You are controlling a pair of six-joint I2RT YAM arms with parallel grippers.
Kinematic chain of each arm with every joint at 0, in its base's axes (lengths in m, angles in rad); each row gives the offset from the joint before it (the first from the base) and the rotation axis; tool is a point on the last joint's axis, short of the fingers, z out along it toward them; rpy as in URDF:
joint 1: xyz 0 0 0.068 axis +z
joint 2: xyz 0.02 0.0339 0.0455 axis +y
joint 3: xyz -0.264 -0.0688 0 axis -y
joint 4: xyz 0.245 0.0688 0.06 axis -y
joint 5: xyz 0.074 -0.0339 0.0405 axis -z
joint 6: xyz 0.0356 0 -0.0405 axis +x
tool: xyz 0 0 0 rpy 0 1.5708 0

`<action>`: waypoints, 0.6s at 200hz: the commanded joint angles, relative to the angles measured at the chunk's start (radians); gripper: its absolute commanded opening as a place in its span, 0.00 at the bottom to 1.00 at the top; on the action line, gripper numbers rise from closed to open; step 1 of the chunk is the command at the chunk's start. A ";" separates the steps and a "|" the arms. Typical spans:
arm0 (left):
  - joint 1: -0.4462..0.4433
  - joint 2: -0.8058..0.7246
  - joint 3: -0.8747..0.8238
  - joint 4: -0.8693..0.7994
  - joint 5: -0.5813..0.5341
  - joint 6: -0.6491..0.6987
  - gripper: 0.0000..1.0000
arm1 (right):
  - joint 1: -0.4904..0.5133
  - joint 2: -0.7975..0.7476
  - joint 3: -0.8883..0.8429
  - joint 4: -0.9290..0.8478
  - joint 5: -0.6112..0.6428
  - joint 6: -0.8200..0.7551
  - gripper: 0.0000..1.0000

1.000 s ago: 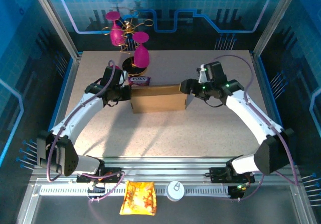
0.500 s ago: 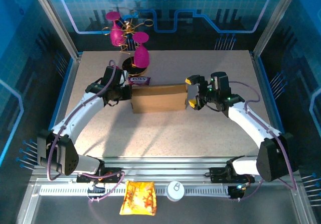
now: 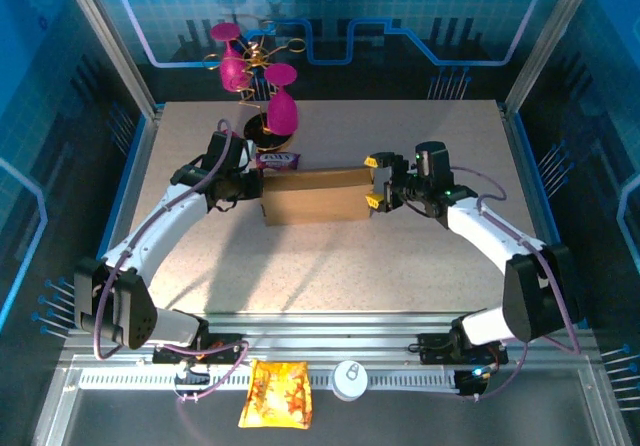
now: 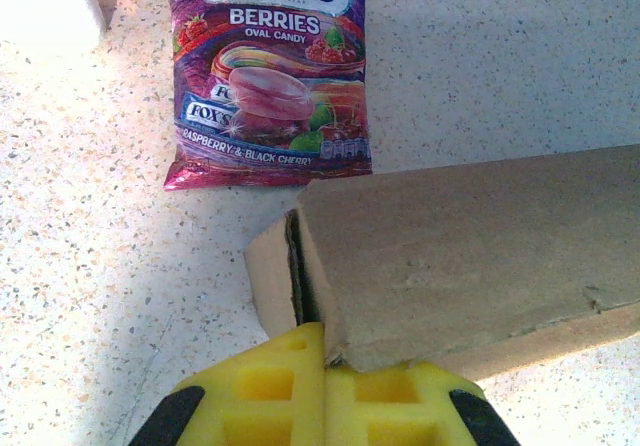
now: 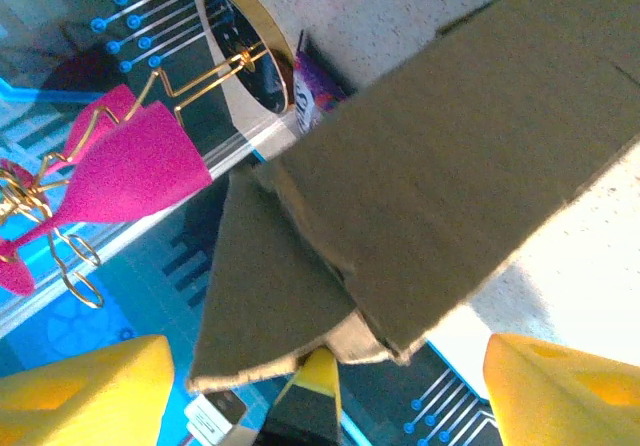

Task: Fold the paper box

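The paper box lies lengthwise across the middle of the table, plain brown, with a flap standing loose at each end. My left gripper is shut at the left end. In the left wrist view its yellow fingertips press together against the lower corner of the box, beside a narrow gap behind the end flap. My right gripper is open at the right end. In the right wrist view its fingers stand wide apart on either side of the box, whose end flap hangs between them.
A pink candy packet lies just behind the box's left end. A pink-and-gold ornament stands at the back. An orange snack packet and a white round lid sit on the front rail.
My right gripper drew back from the box's right end, opened wide, then came in again around that end. The left arm and the box stayed put.
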 commanded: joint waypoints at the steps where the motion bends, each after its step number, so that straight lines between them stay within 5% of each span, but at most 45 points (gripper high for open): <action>1: -0.016 0.027 0.005 -0.051 0.004 0.015 0.00 | -0.020 0.040 -0.012 0.075 -0.025 0.013 0.77; 69: -0.017 0.012 0.004 -0.046 0.000 0.016 0.03 | -0.024 0.062 -0.043 0.088 -0.053 -0.016 0.57; 120: -0.017 -0.037 -0.010 -0.049 0.029 -0.026 0.31 | -0.025 0.056 -0.081 0.081 -0.059 -0.034 0.51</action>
